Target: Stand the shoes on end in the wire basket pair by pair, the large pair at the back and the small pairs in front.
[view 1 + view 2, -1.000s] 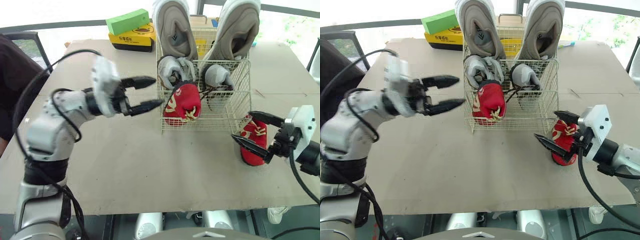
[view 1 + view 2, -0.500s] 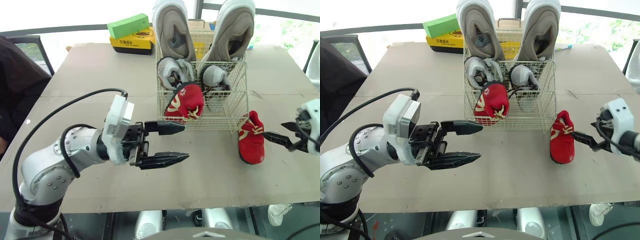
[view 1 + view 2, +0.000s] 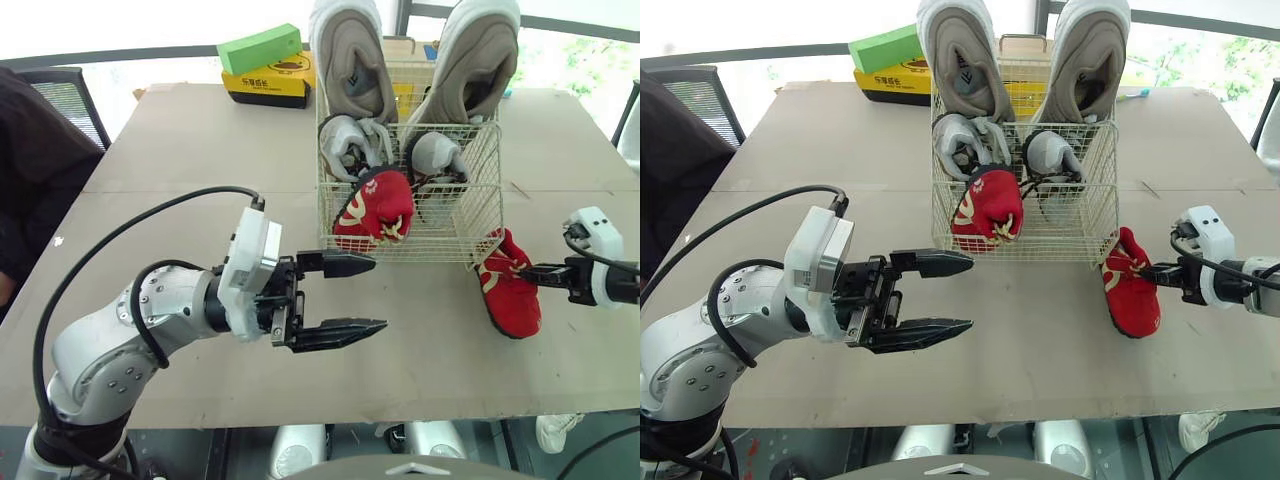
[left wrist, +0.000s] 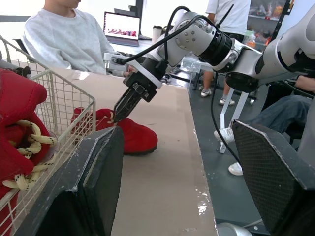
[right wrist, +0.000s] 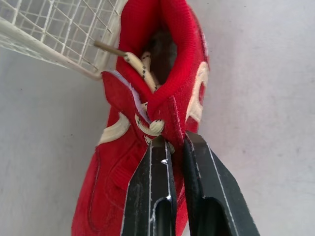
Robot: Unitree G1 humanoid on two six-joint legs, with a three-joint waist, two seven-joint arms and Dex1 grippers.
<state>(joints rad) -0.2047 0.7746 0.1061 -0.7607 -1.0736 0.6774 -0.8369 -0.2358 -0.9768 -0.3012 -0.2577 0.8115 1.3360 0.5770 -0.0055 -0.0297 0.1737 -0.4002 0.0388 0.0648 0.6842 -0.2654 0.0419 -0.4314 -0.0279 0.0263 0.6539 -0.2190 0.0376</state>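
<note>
The wire basket (image 3: 455, 232) holds a large grey pair (image 3: 345, 60) on end at the back and a small grey pair (image 3: 345, 145) in front of it. One red shoe (image 3: 372, 208) stands in its front left. The other red shoe (image 3: 512, 292) lies on the table by the basket's right front corner. My right gripper (image 3: 525, 270) is shut on that shoe's collar by the laces (image 5: 156, 127), with the red fabric pinched between its fingers (image 5: 153, 172). My left gripper (image 3: 380, 294) hangs open over the table in front of the basket, holding nothing.
A green box (image 3: 260, 45) sits on a yellow and black box (image 3: 270, 82) at the table's back left. A person in dark clothes (image 3: 30, 170) is at the left edge. Beyond the table, a person in grey (image 4: 69, 39) sits by a laptop (image 4: 123, 25).
My right gripper has come in from the shoe's right and shut on the collar of the red shoe on the table. My left arm swung from the basket's side round in front of it, still open.
</note>
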